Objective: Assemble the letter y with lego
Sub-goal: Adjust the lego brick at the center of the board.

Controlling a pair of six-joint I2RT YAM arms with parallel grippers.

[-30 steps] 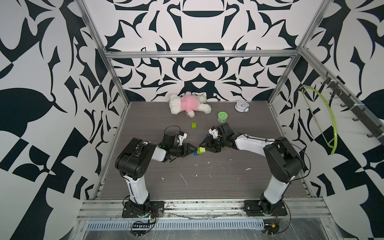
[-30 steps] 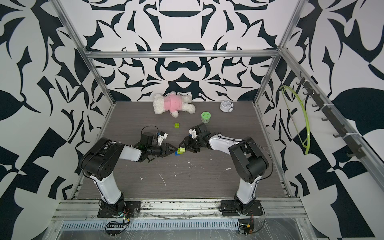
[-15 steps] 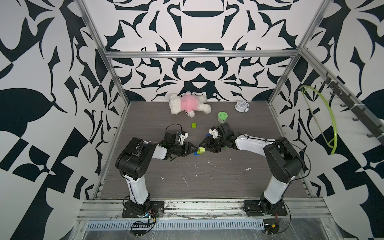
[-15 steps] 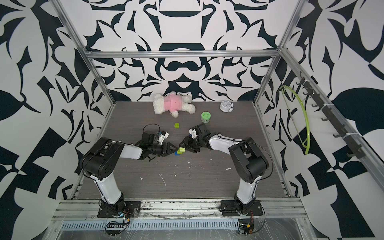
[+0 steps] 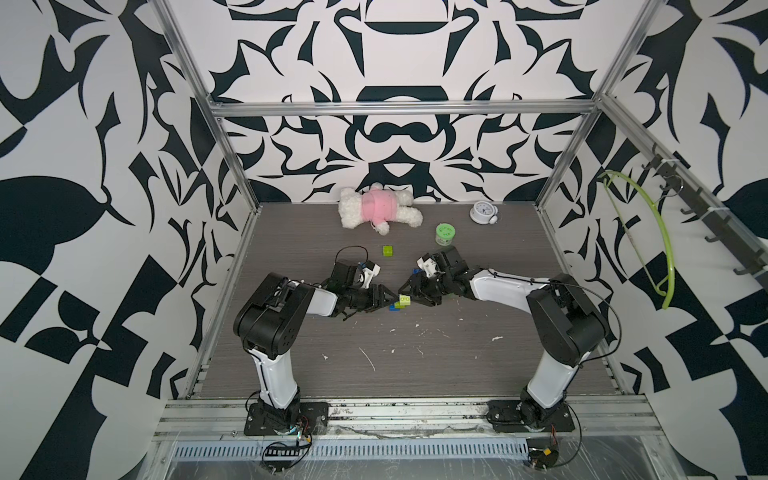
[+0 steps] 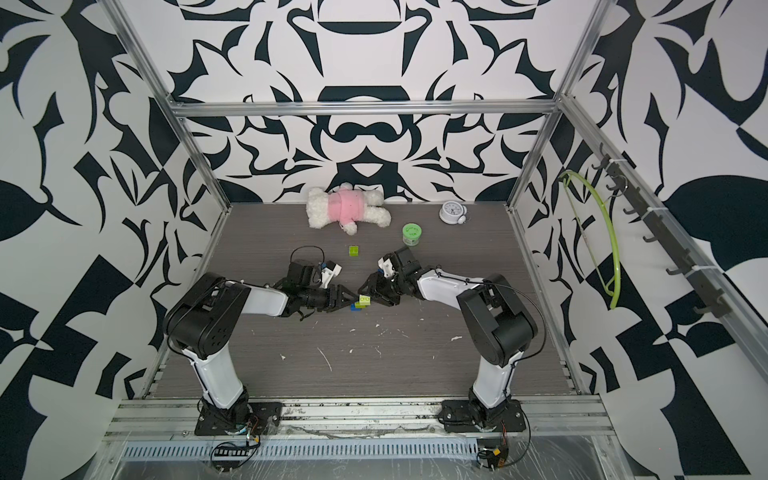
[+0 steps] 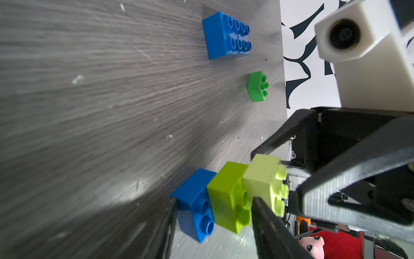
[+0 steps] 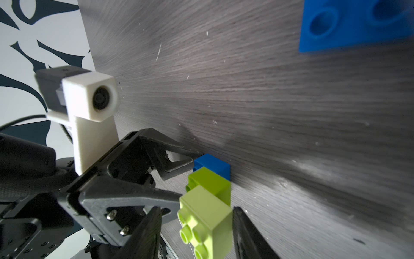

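Stack (image 5: 400, 302) stands upright at desk (image 5: 415, 374) centre: small blue brick (image 7: 192, 195), lime brick (image 7: 226, 190), pale yellow brick (image 7: 262, 177). Pale yellow brick is between the jaws of R end effector (image 8: 196, 213). L end effector (image 7: 212, 201) straddles blue + lime; firm grip not confirmable. Recommended: force applied along stud axis, L side braced, no twist.

Left arm (image 5: 320, 301): I've got the forearm lying low, reaching toward 3 o'clock.
Right arm (image 5: 498, 289): mirrored, forearm low, reaching toward 9 o'clock.
Wrists: both rolled sideways, cameras toward 12 o'clock.
Left gripper (image 5: 388, 300): tip to tip with its partner, jaws partly apart; grip too close to call.
Right gripper (image 5: 409, 296): half open around the pale yellow brick (image 8: 208, 215).
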